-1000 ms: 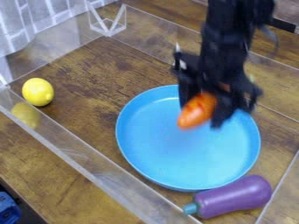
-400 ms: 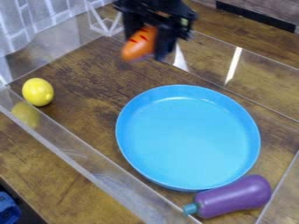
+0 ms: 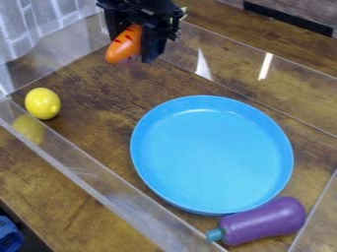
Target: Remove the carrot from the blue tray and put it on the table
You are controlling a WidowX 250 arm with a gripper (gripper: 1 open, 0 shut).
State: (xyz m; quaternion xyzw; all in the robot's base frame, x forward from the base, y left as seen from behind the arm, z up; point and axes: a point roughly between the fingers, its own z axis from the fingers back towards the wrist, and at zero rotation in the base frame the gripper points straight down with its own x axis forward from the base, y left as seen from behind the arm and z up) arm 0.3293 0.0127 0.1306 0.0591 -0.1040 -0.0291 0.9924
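A: Where's the carrot (image 3: 122, 45)?

B: Upper left of the frame, clamped between the fingers of the black gripper (image 3: 130, 42). The jaws are partly closed around it, and the orange body sticks out below and to the left of them, tilted.

A: So it's off the blue tray (image 3: 211, 153)?

B: Yes. The tray sits at centre right with nothing on it, well apart from the carrot. The carrot hangs above the desk (image 3: 93, 84), not touching the wood.

A: Anything else around?

B: A yellow lemon (image 3: 42, 102) at the left edge, and a purple eggplant (image 3: 261, 220) just beside the tray's lower rim.
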